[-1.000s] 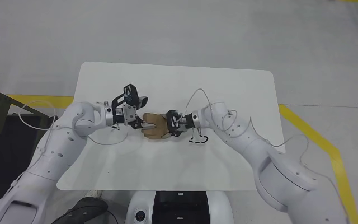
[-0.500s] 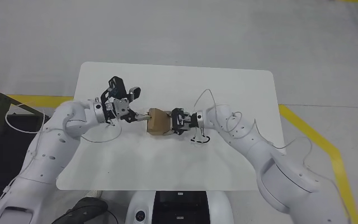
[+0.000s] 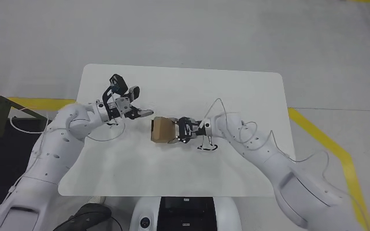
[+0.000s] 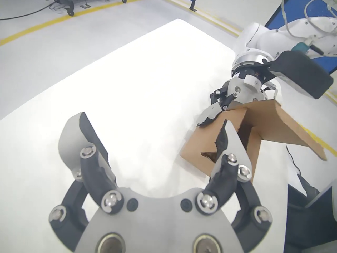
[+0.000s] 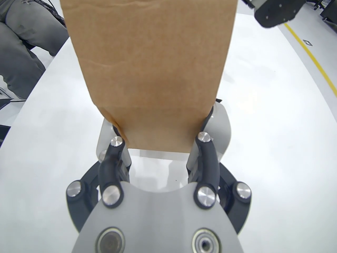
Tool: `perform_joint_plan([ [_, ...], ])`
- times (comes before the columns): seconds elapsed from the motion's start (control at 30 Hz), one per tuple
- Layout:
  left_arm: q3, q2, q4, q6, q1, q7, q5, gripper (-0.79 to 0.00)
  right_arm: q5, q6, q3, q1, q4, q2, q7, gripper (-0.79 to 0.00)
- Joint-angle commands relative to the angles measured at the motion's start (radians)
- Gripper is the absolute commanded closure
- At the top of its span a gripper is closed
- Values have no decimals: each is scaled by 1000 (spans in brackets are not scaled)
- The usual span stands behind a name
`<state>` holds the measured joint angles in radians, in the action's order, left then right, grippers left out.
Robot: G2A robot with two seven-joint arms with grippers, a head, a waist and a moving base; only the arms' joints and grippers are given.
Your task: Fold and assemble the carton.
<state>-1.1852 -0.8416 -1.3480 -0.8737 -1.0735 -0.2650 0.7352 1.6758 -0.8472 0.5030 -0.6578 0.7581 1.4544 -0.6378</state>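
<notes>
The carton (image 3: 163, 130) sits about the middle of the desk (image 3: 243, 86), partly formed, with one flap (image 4: 285, 126) jutting free from its upper edge. The right claw (image 3: 184, 129) is closed on the carton's end wall, its fingers (image 5: 223, 130) pinching the cardboard from both sides; the left claw (image 3: 143, 112) hangs just beside the carton on the side of the desk's left edge, spread wide, holding nothing and apart from the cardboard.

The step in hand looks to be folding that loose flap over while the right claw serves as the anchor. To do it well, the right grip should be firm enough that the body neither racks nor slides. The left claw would best meet the flap near its free edge rather than at the crease, pushing with the flat of one finger (image 4: 231, 146) so the board bends along its scored line and not across the panel. A slow sweep seems wise, since thin cardboard is likely to buckle or spring back. I cannot tell whether the carton's base rests flat on the desk, so a hard downward press looks risky.
</notes>
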Motion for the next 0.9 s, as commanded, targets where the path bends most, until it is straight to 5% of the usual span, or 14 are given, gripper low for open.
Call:
perform_joint_plan([
  [0.0, 28, -7, 5, -10, 19, -14, 3, -785, -2, -3, 21, -19, 46, -18, 26, -166],
  [0.4, 36, -12, 12, -76, 13, 0, 4, -785, -32, -36, 138, -120, 238, -95, 176, -175],
  [0.87, 68, -18, -2, -117, 26, -64, 4, -785, -71, -58, 186, -164, 325, -118, 266, -151],
])
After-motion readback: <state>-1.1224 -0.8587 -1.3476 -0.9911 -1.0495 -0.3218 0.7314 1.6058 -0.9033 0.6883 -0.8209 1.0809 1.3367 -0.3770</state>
